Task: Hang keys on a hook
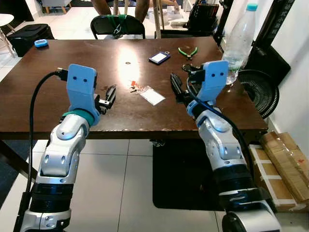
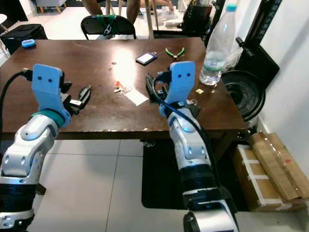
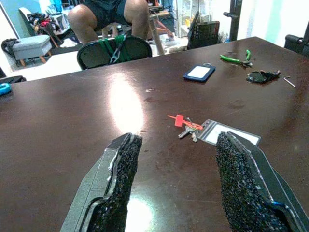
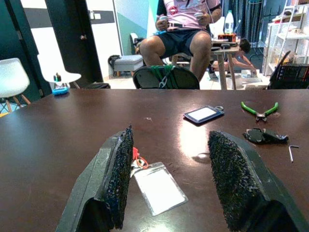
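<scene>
The keys [image 3: 187, 130] lie mid-surface [image 1: 58, 106] with a red tag, touching a clear badge holder [image 1: 152, 95]. Light and loose, I judge; best pinched at the ring. My left tool [image 3: 181, 188] and right tool [image 4: 169, 179] hover wide, empty.

- We see the keys [image 3: 187, 130] lying flat on the dark brown table [image 1: 58, 96], a small silvery bunch with a red tag [image 3: 177, 119] fanned out on the side towards the far edge.
- We see them joined to a clear plastic badge holder [image 3: 227, 134] with a white card inside, also flat, angled towards the near edge.
- We find the bunch near the table's middle, resting loose, untouched.
</scene>
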Motion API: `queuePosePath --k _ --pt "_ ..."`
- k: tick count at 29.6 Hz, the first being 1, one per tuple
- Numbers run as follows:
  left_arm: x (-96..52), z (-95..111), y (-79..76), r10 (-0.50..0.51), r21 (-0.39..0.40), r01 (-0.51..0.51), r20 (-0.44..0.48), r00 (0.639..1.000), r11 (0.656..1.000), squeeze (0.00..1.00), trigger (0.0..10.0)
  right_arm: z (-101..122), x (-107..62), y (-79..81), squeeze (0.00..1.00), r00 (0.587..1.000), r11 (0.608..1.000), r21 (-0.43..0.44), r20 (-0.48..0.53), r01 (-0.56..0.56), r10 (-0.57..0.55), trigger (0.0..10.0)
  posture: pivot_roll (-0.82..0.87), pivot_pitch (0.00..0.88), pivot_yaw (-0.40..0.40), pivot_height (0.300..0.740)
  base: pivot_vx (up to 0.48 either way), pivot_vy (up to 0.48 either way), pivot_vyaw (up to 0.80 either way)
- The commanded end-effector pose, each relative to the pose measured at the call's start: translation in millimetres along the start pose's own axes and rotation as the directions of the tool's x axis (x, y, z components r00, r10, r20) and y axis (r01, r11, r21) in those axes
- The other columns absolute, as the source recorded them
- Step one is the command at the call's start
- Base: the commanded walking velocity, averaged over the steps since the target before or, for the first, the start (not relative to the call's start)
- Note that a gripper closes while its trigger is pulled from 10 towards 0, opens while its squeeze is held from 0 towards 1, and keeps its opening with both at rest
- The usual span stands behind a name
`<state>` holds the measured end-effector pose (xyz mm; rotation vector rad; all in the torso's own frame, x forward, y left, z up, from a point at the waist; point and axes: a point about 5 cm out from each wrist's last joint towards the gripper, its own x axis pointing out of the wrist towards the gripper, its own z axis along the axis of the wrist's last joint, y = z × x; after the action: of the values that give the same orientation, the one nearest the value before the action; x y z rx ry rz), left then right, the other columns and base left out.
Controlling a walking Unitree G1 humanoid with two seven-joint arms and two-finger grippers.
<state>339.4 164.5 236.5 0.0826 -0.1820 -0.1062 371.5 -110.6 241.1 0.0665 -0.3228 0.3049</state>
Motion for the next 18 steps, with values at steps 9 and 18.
queuePosePath --k 9,18 --pt "-10.1 -10.9 -5.4 -0.006 -0.041 0.005 -0.036 0.999 0.999 0.00 10.0 -12.2 -18.8 1.9 0.00 0.999 0.998 0.042 -0.007 0.037 -0.037 10.0 -0.08 0.000 0.108 0.740 0.000 0.000 0.00" --pt "-11.1 -1.5 -11.5 -0.018 -0.002 0.018 0.004 1.000 1.000 0.00 10.0 -16.5 -28.3 -1.5 0.00 0.999 0.999 0.014 -0.016 0.037 -0.037 10.0 -0.07 0.000 0.102 0.740 0.000 0.000 0.00"
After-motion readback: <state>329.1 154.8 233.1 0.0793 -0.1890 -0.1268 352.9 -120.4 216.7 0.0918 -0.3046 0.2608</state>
